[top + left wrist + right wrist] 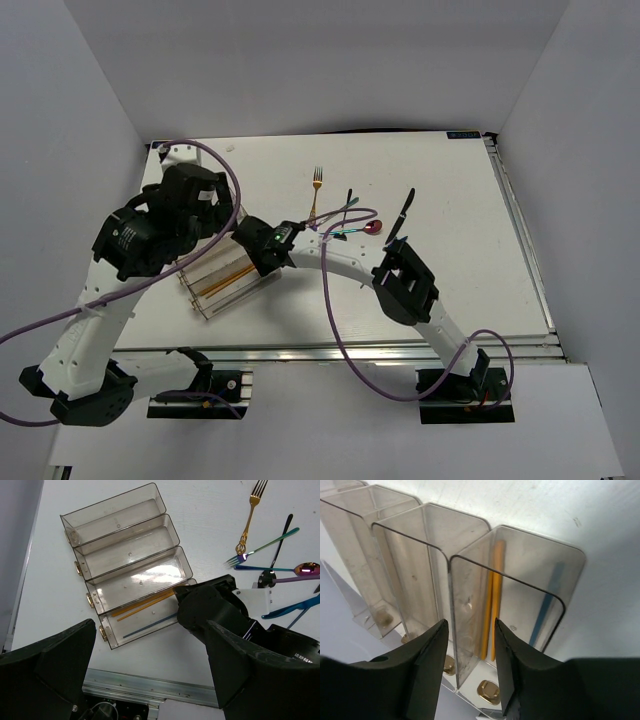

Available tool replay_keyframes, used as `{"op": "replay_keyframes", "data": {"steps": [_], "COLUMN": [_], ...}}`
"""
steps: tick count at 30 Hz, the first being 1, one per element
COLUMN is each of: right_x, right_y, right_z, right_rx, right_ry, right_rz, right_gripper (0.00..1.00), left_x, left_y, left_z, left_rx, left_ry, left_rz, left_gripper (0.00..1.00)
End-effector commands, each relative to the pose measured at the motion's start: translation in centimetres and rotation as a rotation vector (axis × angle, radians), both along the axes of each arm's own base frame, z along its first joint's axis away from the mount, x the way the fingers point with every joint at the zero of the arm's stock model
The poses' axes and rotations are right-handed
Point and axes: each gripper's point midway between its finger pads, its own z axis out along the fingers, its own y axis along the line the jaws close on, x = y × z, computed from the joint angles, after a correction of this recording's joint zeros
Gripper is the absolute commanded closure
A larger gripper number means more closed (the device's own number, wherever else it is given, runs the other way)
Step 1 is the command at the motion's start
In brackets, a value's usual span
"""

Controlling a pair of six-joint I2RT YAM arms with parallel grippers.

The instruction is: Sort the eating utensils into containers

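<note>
While the right end effector sits low at one end of the clear tray, its fingers stand a little apart. A compartment wall runs between them, and contact cannot be told. That end compartment holds two gold sticks and a blue stick. The left end effector hangs above the tray, fingers spread wide, holding nothing. On the desk beside the tray lie a gold fork, an iridescent fork, a pink-purple spoon and a blue knife.

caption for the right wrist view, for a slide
Right gripper open, aimed at the tray compartment holding two gold sticks and a blue stick.
</note>
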Motion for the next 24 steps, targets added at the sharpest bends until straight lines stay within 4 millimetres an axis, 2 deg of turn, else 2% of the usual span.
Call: {"op": "replay_keyframes", "data": {"steps": [1, 2, 3, 4, 5, 6, 7, 8, 9, 10, 11, 12, 13, 14, 15, 16, 17, 18, 19, 20, 21, 22, 24], "right_x": [2.1, 2.7, 3.1, 4.5, 5.3, 5.7, 7.0, 6.7, 7.0, 8.1, 7.2, 6.5, 6.2, 4.5, 3.9, 4.1, 1.9, 1.4, 1.3, 0.5, -0.3, -0.6, -1.2], "right_y": [-0.1, -0.5, -1.1, -2.0, -3.7, -5.6, -8.5, -11.0, -12.9, -17.4, -20.4, -23.1, -28.2, -31.3, -33.9, -38.1, -40.2, -42.1, -45.2, -46.0, -47.0, -48.1, -47.8], "right_z": [4.7, 7.2, 8.5, 10.4, 14.1, 14.4, 14.9, 18.1, 18.1, 14.7, 16.1, 15.0, 11.8, 12.7, 12.1, 11.7, 11.3, 11.4, 11.7, 12.6, 12.6, 12.6, 12.6], "right_rx": [0.071, 0.095, 0.077, 0.084, 0.091, 0.024, -0.018, 0.011, -0.009, -0.125, -0.119, -0.152, -0.266, -0.282, -0.312, -0.338, -0.363, -0.38, -0.406, -0.432, -0.446, -0.453, -0.433], "right_ry": [-0.101, -0.148, -0.192, -0.243, -0.318, -0.35, -0.359, -0.394, -0.397, -0.361, -0.363, -0.316, -0.243, -0.242, -0.225, -0.205, -0.202, -0.199, -0.194, -0.229, -0.199, -0.184, -0.181], "right_rz": [-0.018, -0.023, 0.014, 0.012, 0.001, 0.036, 0.018, 0.035, 0.062, 0.1, 0.112, 0.127, 0.125, 0.133, 0.134, 0.076, 0.151, 0.144, 0.094, 0.158, 0.173, 0.163, 0.247], "right_gripper": [0.52, 0.52, 0.52, 0.51, 0.51, 0.48, 0.46, 0.46, 0.45, 0.45, 0.44, 0.41, 0.36, 0.34, 0.25, 0.25, 0.24, 0.24, 0.24, 0.24, 0.24, 0.24, 0.24], "left_x": [-0.1, 0.0, 0.1, 0.6, 0.7, 1.0, 1.8, 2.0, 2.4, 3.3, 3.7, 3.6, 4.0, 4.2, 4.5, 4.0, 4.5, 4.8, 4.6, 4.6, 5.2, 5.0, 5.0], "left_y": [-0.2, -0.4, -0.6, -1.1, -2.0, -2.7, -3.8, -5.2, -6.2, -7.8, -9.1, -11.1, -13.7, -15.4, -16.6, -19.1, -20.9, -22.4, -24.8, -26.2, -28.0, -29.9, -32.1], "left_z": [0.0, 0.0, 0.1, -0.1, -0.4, -0.7, -1.1, -2.2, -2.9, -3.0, -5.6, -6.6, -6.8, -8.7, -9.6, -10.2, -12.7, -12.9, -13.3, -13.9, -15.7, -16.3, -18.0], "left_rx": [0.003, 0.0, -0.004, -0.008, -0.027, -0.04, -0.062, -0.093, -0.118, -0.177, -0.192, -0.247, -0.292, -0.273, -0.25, -0.249, -0.216, -0.22, -0.228, -0.226, -0.208, -0.216, -0.212], "left_ry": [-0.003, -0.003, -0.004, -0.005, 0.006, 0.014, 0.014, 0.048, 0.061, 0.04, 0.097, 0.129, 0.109, 0.147, 0.148, 0.155, 0.209, 0.209, 0.197, 0.2, 0.224, 0.224, 0.249], "left_rz": [-0.024, -0.03, -0.04, -0.054, -0.083, -0.105, -0.127, -0.17, -0.194, -0.215, -0.236, -0.294, -0.338, -0.357, -0.361, -0.407, -0.411, -0.428, -0.463, -0.483, -0.494, -0.53, -0.558], "left_gripper": [0.02, 0.02, 0.02, 0.02, 0.02, 0.02, 0.02, 0.02, 0.02, 0.02, 0.02, 0.02, 0.02, 0.02, 0.02, 0.02, 0.02, 0.02, 0.03, 0.03, 0.03, 0.04, 0.11]}}
